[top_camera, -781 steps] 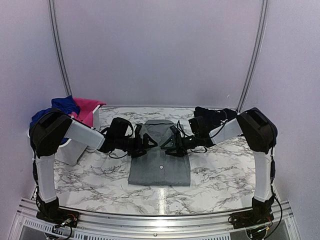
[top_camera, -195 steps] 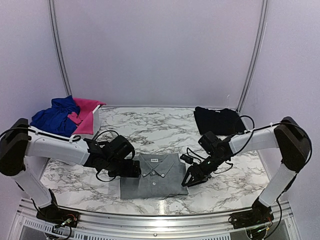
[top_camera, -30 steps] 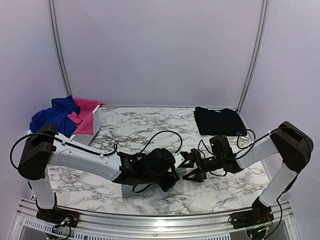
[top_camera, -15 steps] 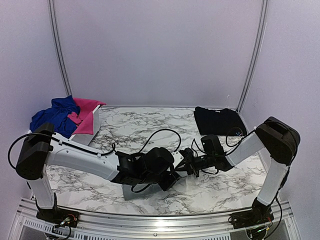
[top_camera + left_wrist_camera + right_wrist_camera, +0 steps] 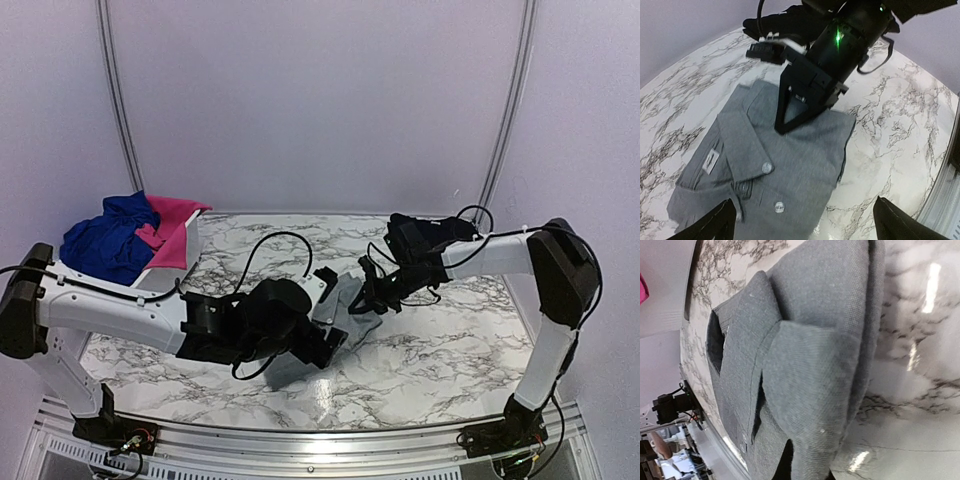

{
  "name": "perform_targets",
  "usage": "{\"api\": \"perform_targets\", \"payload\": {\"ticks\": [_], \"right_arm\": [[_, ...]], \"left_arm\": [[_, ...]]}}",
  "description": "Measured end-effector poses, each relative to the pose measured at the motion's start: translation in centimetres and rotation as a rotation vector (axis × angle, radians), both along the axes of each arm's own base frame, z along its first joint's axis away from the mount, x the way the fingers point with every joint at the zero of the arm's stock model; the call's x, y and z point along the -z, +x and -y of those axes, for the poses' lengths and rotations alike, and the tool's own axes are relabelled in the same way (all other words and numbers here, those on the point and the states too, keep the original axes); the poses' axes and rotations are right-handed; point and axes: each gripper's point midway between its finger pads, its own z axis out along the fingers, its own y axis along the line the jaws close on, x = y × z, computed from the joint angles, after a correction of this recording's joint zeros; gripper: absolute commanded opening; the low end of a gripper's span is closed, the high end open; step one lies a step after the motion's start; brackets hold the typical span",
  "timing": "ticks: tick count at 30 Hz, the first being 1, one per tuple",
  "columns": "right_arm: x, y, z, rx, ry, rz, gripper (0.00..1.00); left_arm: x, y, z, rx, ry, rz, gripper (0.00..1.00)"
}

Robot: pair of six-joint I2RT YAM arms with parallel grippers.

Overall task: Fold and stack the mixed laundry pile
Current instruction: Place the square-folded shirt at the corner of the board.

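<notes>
While the blue garment (image 5: pixel 100 240) and pink garment (image 5: pixel 178 222) are sitting heaped in the white basket (image 5: pixel 168 272) at the back-left corner, the left end effector (image 5: pixel 805 222) is hovering over the grey shirt (image 5: pixel 790 170). Its fingers (image 5: pixel 715 225) are spreading wide and holding nothing. The shirt is lying folded on the marble surface (image 5: pixel 450 350), roughly mid-width, with collar and buttons facing up. From the top view, the arms are hiding most of it. The right end effector (image 5: pixel 782 125) is reaching in from the right and clamping shut on one edge of the folded shirt. In its own wrist view, a bunched flap of grey cloth is running down into the jaws. The black garment (image 5: pixel 445 232) is lying at the back-right, well apart from the shirt and partly behind the right arm.
</notes>
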Motion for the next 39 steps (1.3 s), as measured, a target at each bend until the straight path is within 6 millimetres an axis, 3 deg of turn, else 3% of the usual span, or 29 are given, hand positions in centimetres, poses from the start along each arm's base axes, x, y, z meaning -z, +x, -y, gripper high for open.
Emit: {"api": "perform_targets", "payload": {"ticks": [9, 14, 22, 30, 39], "right_arm": [[-3.4, 9.0, 4.6, -0.060, -0.327, 0.297, 0.00], [-4.7, 13.2, 6.5, -0.070, -0.486, 0.418, 0.00], [-7.3, 19.5, 7.7, -0.041, -0.689, 0.548, 0.00], [-12.9, 22.3, 10.4, 0.045, -0.789, 0.652, 0.00], [-14.6, 23.1, 14.2, 0.104, -0.886, 0.649, 0.00]], "left_arm": [[1.8, -0.2, -4.5, -0.129, 0.007, -0.052, 0.99], [2.5, -0.2, -5.4, -0.155, 0.021, -0.072, 0.99], [2.8, -0.2, -5.7, -0.167, 0.031, -0.083, 0.99], [4.2, -0.5, -6.8, -0.178, 0.061, -0.102, 0.99], [4.5, -0.6, -7.1, -0.178, 0.069, -0.103, 0.99]]}}
